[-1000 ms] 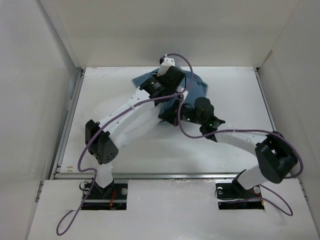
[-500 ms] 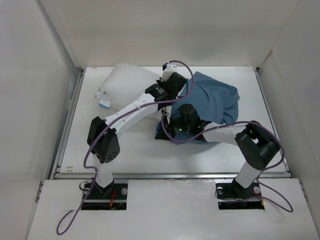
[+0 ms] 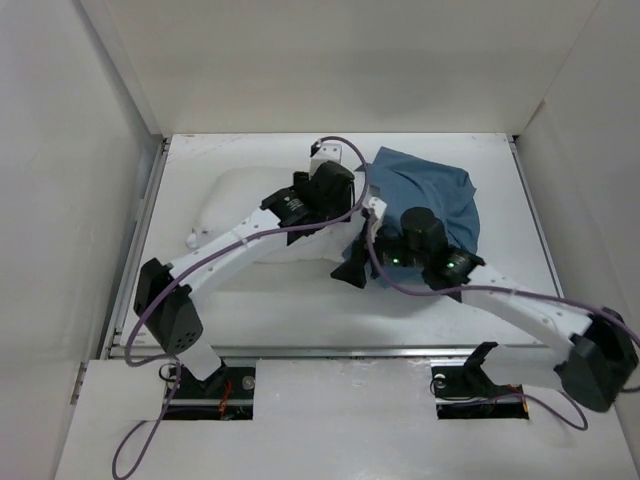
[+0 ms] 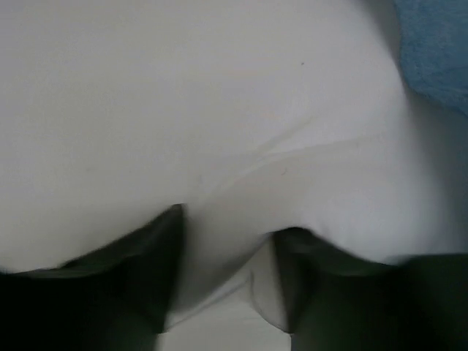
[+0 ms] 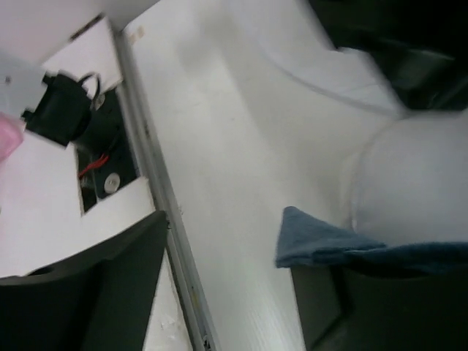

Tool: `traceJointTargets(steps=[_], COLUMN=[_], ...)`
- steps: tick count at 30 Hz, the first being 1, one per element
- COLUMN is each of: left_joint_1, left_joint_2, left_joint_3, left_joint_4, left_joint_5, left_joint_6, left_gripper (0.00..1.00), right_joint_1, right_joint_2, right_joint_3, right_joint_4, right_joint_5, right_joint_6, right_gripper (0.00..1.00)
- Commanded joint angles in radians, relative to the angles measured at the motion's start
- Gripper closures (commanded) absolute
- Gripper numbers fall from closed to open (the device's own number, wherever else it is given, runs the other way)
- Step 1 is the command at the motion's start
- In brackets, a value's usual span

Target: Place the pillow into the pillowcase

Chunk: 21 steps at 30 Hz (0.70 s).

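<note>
"How was the light from above?"

"Bright and even. The white bench (image 3: 300, 300) and walls (image 3: 60, 200) bounced it around, so shadows were soft and faint, with no glare."

"And the wrist cameras?"

"The left view was soft all over. The pillow (image 4: 219, 110) was a pale, nearly featureless wash, and the left gripper (image 4: 230, 219) showed as two dark, blurred lumps. The right view was smeared too, with the right gripper (image 5: 230, 245) black and unfocused and the pillowcase (image 5: 322, 245) edge only slightly crisper."

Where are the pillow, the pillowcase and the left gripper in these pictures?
the pillow (image 3: 238, 196), top external view, bare left half
the pillowcase (image 3: 430, 187), top external view, middle of cloth
the left gripper (image 4: 228, 241), left wrist view, between its fingertips
</note>
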State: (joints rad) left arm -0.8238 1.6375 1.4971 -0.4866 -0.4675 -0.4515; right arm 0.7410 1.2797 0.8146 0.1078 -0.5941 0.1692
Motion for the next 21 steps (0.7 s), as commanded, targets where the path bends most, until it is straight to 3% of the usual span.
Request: traceJointTargets(steps=[1,2,4,7,12,15,18,21], left_joint_1=[-0.021,-0.021,-0.021,-0.021,-0.003,0.031,0.041,0.041], left_joint_2=[-0.157,-0.178,-0.240,-0.292,-0.306,-0.233,-0.134,-0.070], left_joint_3=[0.008,-0.001,-0.012,-0.012,-0.021,0.009,0.040,0.019], left_joint_4=[0.056,0.056,0.056,0.037,0.048,0.002,-0.056,-0.044], left_joint_5=[0.017,0.017,-0.003,-0.014,-0.063,-0.072,-0.031,0.035], left_joint_6=[-0.027,-0.027,-0.027,-0.048,-0.049,-0.069,-0.079,-0.079], left_gripper=[0.28,0.14,0.02,0.00,0.00,0.00,0.00,0.00], right_joint_1=[0.012,0.012,0.012,0.012,0.012,0.012,0.012,0.012], right_joint_2=[-0.212,-0.253,-0.345,-0.405,-0.404,-0.323,-0.202,-0.119], right_joint_3=[0.015,0.015,0.041,0.084,0.147,0.204,0.306,0.334], right_joint_4=[-0.182,-0.221,-0.328,-0.414,-0.491,-0.560,-0.708,-0.702], right_joint_5=[0.245,0.380,0.492,0.594,0.640,0.788,1.008,1.041], right_joint_6=[0.051,0.062,0.090,0.099,0.122,0.229,0.370,0.388], right_gripper=[0.27,0.14,0.00,0.00,0.00,0.00,0.06,0.12])
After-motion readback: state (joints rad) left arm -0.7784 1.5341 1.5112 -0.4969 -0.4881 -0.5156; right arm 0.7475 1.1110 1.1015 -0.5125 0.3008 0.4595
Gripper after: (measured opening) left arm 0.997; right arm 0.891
